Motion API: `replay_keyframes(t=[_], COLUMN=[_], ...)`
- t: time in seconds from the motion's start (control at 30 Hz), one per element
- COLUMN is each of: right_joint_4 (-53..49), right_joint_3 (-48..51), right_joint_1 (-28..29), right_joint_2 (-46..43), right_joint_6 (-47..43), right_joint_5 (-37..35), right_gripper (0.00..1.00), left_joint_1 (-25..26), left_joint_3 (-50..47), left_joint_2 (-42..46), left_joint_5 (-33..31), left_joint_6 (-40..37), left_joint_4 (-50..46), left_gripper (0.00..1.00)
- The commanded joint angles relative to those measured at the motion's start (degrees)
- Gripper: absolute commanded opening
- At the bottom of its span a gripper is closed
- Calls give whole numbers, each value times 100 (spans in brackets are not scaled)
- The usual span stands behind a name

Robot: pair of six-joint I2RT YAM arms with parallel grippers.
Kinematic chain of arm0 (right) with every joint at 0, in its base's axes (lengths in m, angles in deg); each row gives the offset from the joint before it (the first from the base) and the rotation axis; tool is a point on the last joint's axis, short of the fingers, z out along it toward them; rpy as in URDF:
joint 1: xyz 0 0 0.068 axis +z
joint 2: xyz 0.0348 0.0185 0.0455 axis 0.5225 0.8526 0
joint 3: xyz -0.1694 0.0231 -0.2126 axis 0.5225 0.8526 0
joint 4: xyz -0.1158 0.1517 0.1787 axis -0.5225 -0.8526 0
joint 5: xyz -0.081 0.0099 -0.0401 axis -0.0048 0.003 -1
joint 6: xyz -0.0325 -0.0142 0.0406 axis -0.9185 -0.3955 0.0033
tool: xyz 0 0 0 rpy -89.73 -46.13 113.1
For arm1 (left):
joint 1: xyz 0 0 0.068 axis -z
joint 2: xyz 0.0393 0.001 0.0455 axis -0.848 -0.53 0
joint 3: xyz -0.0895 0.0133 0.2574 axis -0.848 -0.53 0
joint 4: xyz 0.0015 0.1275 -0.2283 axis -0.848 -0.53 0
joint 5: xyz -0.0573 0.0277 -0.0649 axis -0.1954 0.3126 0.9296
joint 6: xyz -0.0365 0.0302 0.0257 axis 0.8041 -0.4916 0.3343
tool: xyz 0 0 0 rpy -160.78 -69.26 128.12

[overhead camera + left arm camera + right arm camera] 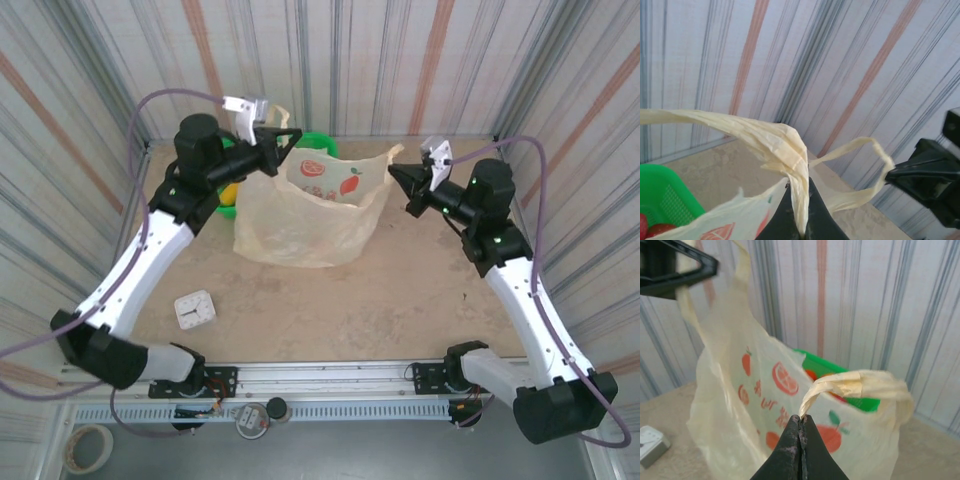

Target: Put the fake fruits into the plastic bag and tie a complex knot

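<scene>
- Left gripper (293, 141) – upper centre of the top view – clenched on one handle of the plastic bag (300, 225).
- Right gripper (393, 172), right of centre, pinches the other handle.
- Bag stands mid-frame, before the green basket (320, 143).

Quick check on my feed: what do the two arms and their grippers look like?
The left arm and right arm have white shells with black joints, small green lights and a looping purple cable. The left gripper and right gripper are black, tapering to pointed fingers.
</scene>
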Motion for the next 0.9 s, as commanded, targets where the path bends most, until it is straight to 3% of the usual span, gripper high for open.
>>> replay_keyframes(t=[0.0, 0.07, 0.13, 0.3, 0.47, 0.53, 0.67, 0.73, 0.8, 0.87], right_joint_4=[581, 759, 986, 725, -443, -616, -355, -1071, -1972, -2530], right_joint_3=[492, 848, 1083, 916, 24, -207, -462, -1205, -2229, -3022], right_joint_1=[513, 899, 1239, 1537, 1450, 1272, 856, 689, 596, 639], right_joint_2=[-34, 156, 370, 495, 577, 728, 1455, 2214, 3221, 4086], right_joint_6=[467, 538, 617, 613, 732, 924, 1718, 2286, 2582, 2664], right_joint_5=[-303, -628, -840, -1437, -2380, -2382, -2458, -2386, -1996, -1819], right_gripper=[3, 11, 24, 53, 71, 71, 58, 56, 61, 66], left_joint_1=[53, 45, -7, -7, -37, -60, -148, -192, -230, -311], left_joint_3=[-1340, -2259, -2796, -2698, -3145, -3195, -3210, -3222, -3221, -3274], left_joint_2=[927, 1485, 1808, 2011, 2244, 2252, 2155, 2101, 2037, 1962], left_joint_5=[-927, -1508, -1561, -1269, -1867, -1934, -2397, -2908, -3538, -3765], left_joint_6=[-111, 96, 194, -63, 28, 65, 169, 435, 912, 1277], left_joint_4=[904, 1509, 1617, 270, 431, 570, 676, 547, 372, 406], left_gripper=[0, 0, 0, 0, 0, 0, 0, 0, 0, 0])
